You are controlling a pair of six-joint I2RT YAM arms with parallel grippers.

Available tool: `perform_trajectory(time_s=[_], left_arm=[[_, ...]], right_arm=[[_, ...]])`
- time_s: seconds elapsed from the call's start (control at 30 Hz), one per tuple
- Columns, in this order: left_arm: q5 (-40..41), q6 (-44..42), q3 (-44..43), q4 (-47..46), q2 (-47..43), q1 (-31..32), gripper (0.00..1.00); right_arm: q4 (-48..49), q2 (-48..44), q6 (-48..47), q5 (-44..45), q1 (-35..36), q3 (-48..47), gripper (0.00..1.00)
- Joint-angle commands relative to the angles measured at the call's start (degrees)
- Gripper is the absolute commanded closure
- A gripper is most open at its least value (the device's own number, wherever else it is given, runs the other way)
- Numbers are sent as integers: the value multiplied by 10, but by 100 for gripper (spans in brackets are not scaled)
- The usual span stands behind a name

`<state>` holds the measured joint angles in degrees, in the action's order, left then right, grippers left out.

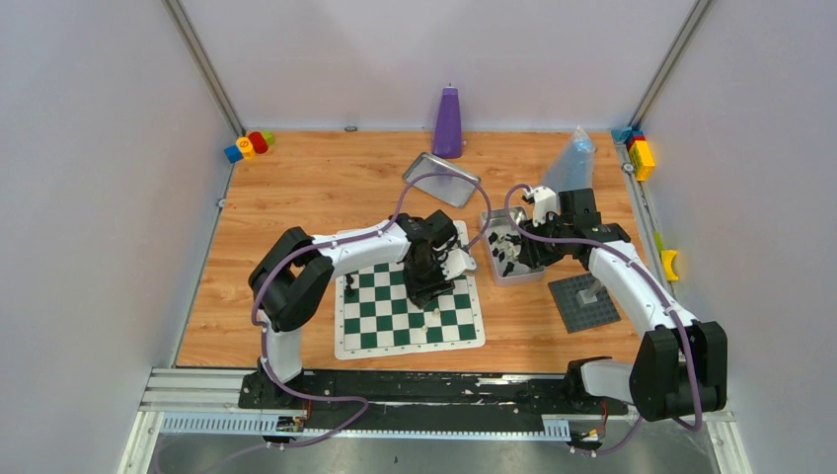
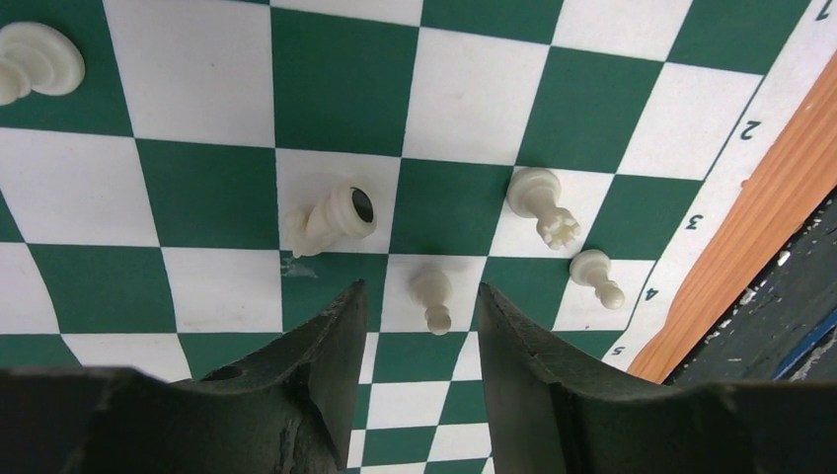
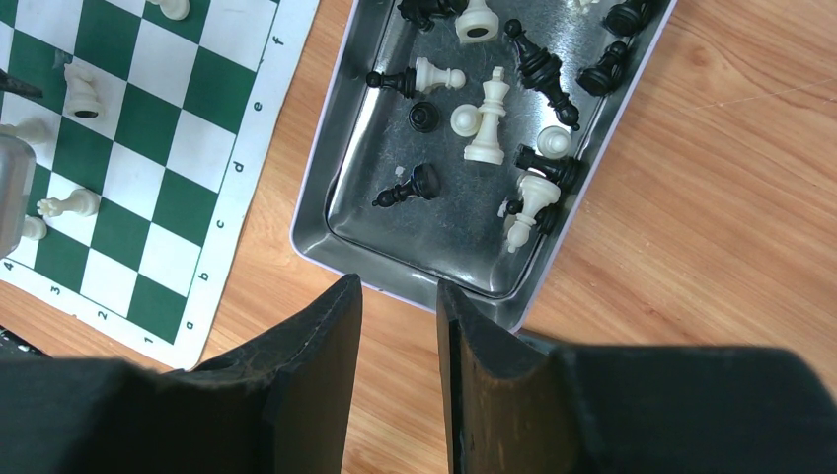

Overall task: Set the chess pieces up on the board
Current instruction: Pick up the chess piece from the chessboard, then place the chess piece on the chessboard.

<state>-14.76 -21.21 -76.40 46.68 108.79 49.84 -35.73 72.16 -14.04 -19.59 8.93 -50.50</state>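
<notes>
Chess pieces (image 3: 489,118) mostly lie jumbled in the metal tray (image 3: 444,237) beside the board (image 1: 370,336), and a few cream ones are on the checks already. The left gripper (image 2: 419,296) hangs low over the board, jaws apart and ungripped, straddling a cream pawn (image 2: 431,299) — probably a placing or straightening step. The right gripper (image 3: 400,291) hovers unclenched and empty at the tray's near edge — next it must single out one piece.

Purple cone (image 1: 447,122) at far edge; silver tray (image 1: 441,179) near it; grey baseplate (image 1: 583,300) right; coloured blocks (image 1: 248,145) far-left corner.
</notes>
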Motion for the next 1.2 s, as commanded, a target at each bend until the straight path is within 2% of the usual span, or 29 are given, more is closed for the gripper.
perform_trajectory(time_s=[0.0,0.23,0.4,0.53,0.87,1.17], left_arm=[[16,-14,7,-15,2,1,48],[11,-13,12,-11,0,2,58],[5,-14,-12,-5,-1,3,79],[21,-17,-53,15,0,2,89],[29,-10,-185,48,63,3,89],[37,1,-229,30,129,3,88]], right_arm=[[13,1,-7,-6,-2,2,65],[12,6,-8,-9,-1,0,65],[11,10,-9,-7,-2,0,65],[11,8,-9,-6,-2,1,65],[14,-2,-6,10,-3,1,65],[14,-3,-4,13,-19,3,65]])
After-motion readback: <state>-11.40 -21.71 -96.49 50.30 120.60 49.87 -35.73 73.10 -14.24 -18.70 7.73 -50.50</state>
